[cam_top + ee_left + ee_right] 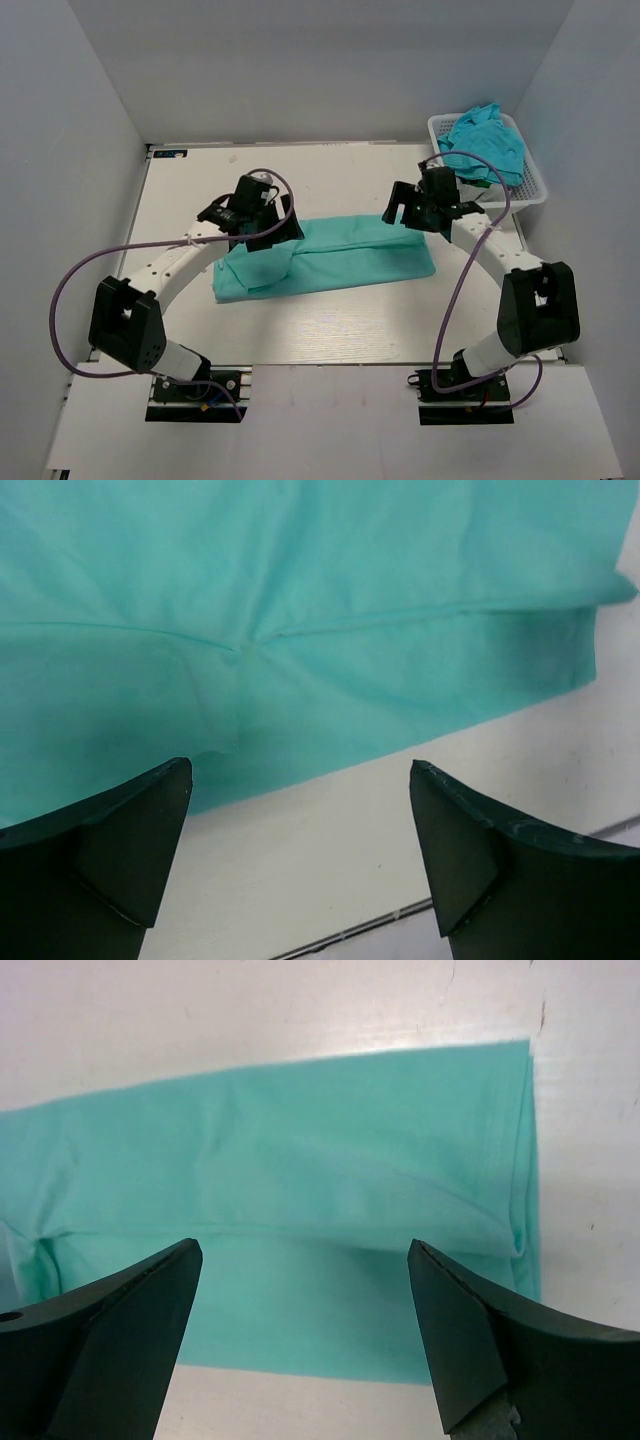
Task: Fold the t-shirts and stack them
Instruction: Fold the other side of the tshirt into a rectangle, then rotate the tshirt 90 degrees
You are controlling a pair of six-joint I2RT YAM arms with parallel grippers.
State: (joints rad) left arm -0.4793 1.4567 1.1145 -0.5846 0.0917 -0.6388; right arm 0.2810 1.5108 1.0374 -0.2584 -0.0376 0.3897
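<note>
One teal t-shirt (340, 255) lies in the middle of the white table (330, 330), folded into a long strip that runs left to right. More teal t-shirts (487, 140) sit crumpled in a white mesh basket (437, 125) at the far right corner, not yet folded.

Your left gripper (300, 768) is at the strip's left end. Its jaws are spread wide and hold nothing. In its wrist view, the fingertips frame bare table just off the cloth's edge. Your right gripper (304, 1247) is over the strip's right end, near the hem. Its jaws are equally wide and also empty, with cloth beneath the gap. You cannot tell from these views how high either gripper sits above the fabric.

The next fold probably needs both ends lifted together, and that carries some risk:
- The fabric is thin and layered, so a shallow pinch may catch only the top layer and pull the strip open.
- The left jaws sit off the cloth, so closing there would miss it.
- The left end looks thicker where seams meet, so the grip may be uneven.
- If one arm lifts before the other, the fold will skew.
</note>
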